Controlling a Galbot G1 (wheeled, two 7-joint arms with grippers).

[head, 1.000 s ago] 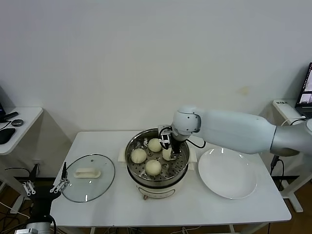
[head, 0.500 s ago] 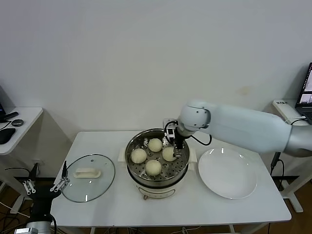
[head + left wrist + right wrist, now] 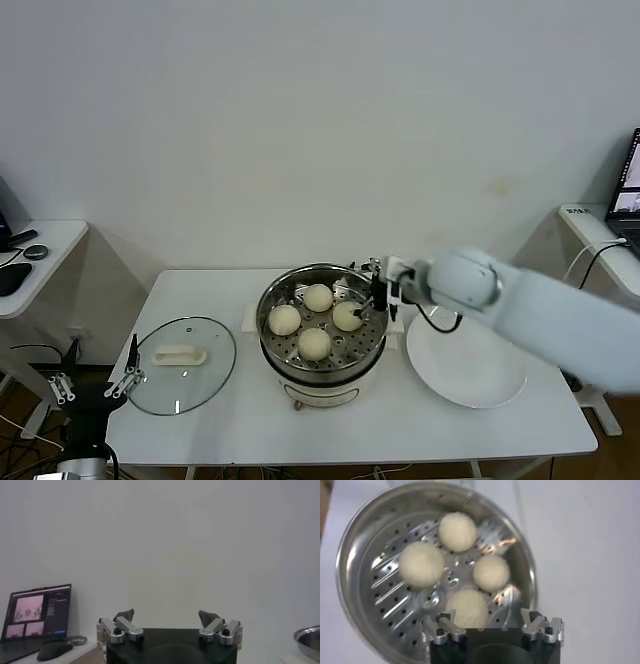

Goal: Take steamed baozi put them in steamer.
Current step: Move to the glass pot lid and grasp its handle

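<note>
Several cream-white steamed baozi lie in the shiny perforated steamer (image 3: 272,300), among them baozi (image 3: 318,297), baozi (image 3: 284,319) and baozi (image 3: 347,316). My right gripper (image 3: 376,296) hangs open over the steamer's right rim, holding nothing. The right wrist view looks down into the steamer (image 3: 355,550) at the baozi (image 3: 421,564), with the nearest baozi (image 3: 466,607) lying under that right gripper (image 3: 492,620) and apart from it. My left gripper (image 3: 127,366) is parked raised at the table's left edge, and the left gripper (image 3: 167,615) is open and empty.
A flat white plate (image 3: 466,358) lies right of the steamer, under my right arm. The glass lid (image 3: 181,365) with its white handle rests on the table's left part. A side desk with a laptop (image 3: 35,612) and mouse (image 3: 52,650) stands beyond.
My right gripper let go of the baozi on the steamer's right side, opened wide, and drew back up and to the right. That baozi stays in the steamer.
</note>
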